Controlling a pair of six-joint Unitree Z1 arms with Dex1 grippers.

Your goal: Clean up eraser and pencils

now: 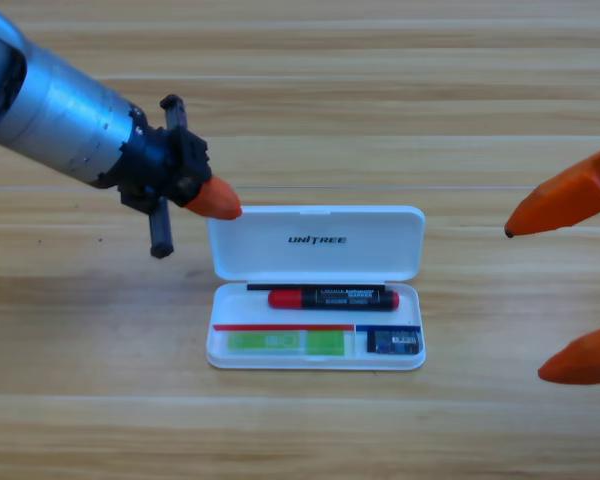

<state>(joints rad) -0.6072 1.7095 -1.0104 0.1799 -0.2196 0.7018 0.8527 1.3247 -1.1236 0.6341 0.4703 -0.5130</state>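
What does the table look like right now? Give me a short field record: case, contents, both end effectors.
case: white case, lid open, standing back
red pencil: red pencil lying in the upper tray slot
green pencil: green pencil lying in the lower left slot
eraser: eraser in the lower right compartment
left end effector: left end effector at the lid's upper left corner, holding nothing visible
right end effector: right end effector at the right edge, open, apart from the case

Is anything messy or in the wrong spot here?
Nothing stands out. The red pen, the green pen and the eraser all lie neatly inside the open white case. The left hand sits by the lid's corner; the right hand waits at the edge.
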